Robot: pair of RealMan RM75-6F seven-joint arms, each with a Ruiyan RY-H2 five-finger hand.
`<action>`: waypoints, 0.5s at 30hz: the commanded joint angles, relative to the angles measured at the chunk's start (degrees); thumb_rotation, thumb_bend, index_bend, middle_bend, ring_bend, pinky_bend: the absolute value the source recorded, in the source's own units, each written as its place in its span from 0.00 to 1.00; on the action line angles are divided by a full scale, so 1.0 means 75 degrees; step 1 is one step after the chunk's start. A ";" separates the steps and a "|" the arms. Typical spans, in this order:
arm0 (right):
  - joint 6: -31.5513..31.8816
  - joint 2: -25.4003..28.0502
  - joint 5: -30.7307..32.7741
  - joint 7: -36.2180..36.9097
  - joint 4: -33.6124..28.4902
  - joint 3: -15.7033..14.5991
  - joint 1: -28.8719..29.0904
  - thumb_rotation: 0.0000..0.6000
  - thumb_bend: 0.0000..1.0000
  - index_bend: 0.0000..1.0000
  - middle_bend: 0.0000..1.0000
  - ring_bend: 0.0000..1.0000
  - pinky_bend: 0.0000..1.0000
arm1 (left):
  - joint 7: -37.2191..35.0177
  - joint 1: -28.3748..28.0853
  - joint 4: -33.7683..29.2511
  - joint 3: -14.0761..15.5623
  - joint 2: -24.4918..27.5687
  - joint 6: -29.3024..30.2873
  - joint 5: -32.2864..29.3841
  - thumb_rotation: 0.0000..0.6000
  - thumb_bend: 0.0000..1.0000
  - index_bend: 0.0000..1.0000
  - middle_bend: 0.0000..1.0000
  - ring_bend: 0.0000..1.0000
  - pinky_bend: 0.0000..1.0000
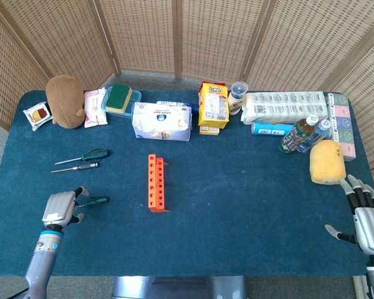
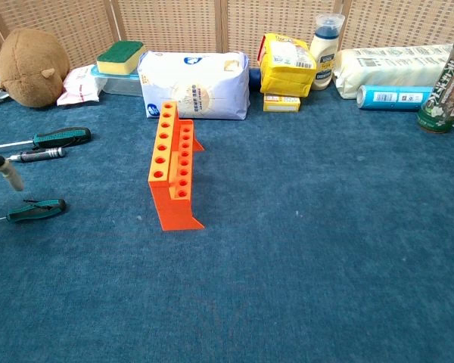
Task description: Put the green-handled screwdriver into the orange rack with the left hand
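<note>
Two green-handled screwdrivers lie on the blue cloth left of the orange rack (image 1: 156,182): a small one (image 1: 95,201) nearer me and a larger one (image 1: 91,154) farther back. My left hand (image 1: 61,208) hovers over the small one's shaft end, fingers apart and holding nothing, its fingertips close to the handle. In the chest view only its fingertips (image 2: 7,172) show at the left edge, above the small screwdriver (image 2: 36,209); the rack (image 2: 172,166) stands upright to the right. My right hand (image 1: 369,221) hovers open at the table's near right corner.
A thin dark-handled screwdriver (image 1: 81,167) lies between the two green ones. Along the back stand a brown plush (image 1: 65,101), a sponge box (image 1: 119,99), a white bag (image 1: 162,121), yellow boxes (image 1: 213,106), bottles (image 1: 299,134) and a yellow sponge (image 1: 326,161).
</note>
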 commanded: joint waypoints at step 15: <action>-0.0105 0.0095 0.0098 0.0171 -0.0016 0.0003 -0.0001 0.94 0.00 0.00 0.00 0.00 0.00 | 0.0800 -0.0748 0.0210 -0.0346 -0.0644 -0.0147 -0.1421 1.00 0.31 0.37 1.00 1.00 0.99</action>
